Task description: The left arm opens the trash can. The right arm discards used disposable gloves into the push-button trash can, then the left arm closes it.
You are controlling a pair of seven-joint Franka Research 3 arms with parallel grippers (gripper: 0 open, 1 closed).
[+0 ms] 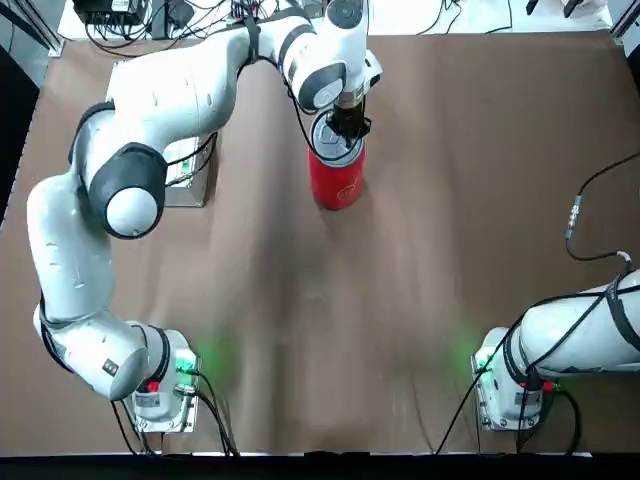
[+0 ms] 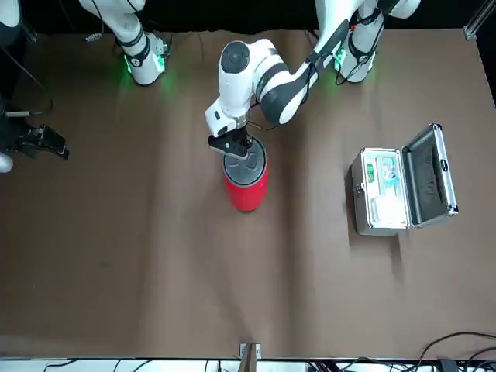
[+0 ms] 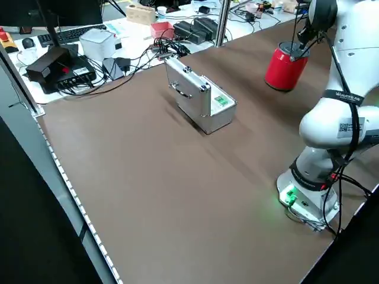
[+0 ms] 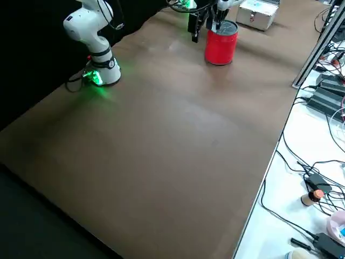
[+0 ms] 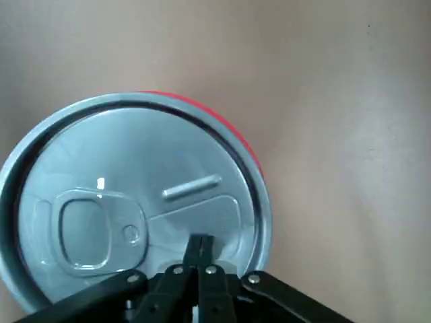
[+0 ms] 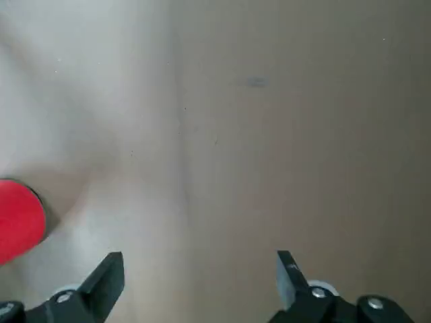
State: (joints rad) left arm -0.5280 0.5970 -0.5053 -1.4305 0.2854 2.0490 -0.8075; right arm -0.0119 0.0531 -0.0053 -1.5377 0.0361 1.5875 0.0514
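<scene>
The red trash can (image 1: 337,181) stands at the table's far middle with its silver-grey lid (image 5: 121,195) down. My left gripper (image 5: 199,243) is shut, its tips together and resting on the lid near the rim; it is directly over the can (image 2: 246,186) in the front view. The left arm (image 1: 150,110) reaches across from the near left. My right gripper (image 6: 200,269) is open and holds nothing; it hangs out at the robot's right side (image 2: 45,143), well away from the can, whose red edge (image 6: 17,215) shows in its wrist view. The used disposable gloves are out of view.
An open silver metal case (image 2: 395,190) sits on the table to the robot's left of the can, partly under the left arm (image 1: 188,172). Cables trail along the table's right edge (image 1: 590,215). Bare brown tabletop (image 1: 330,330) spreads between the arm bases.
</scene>
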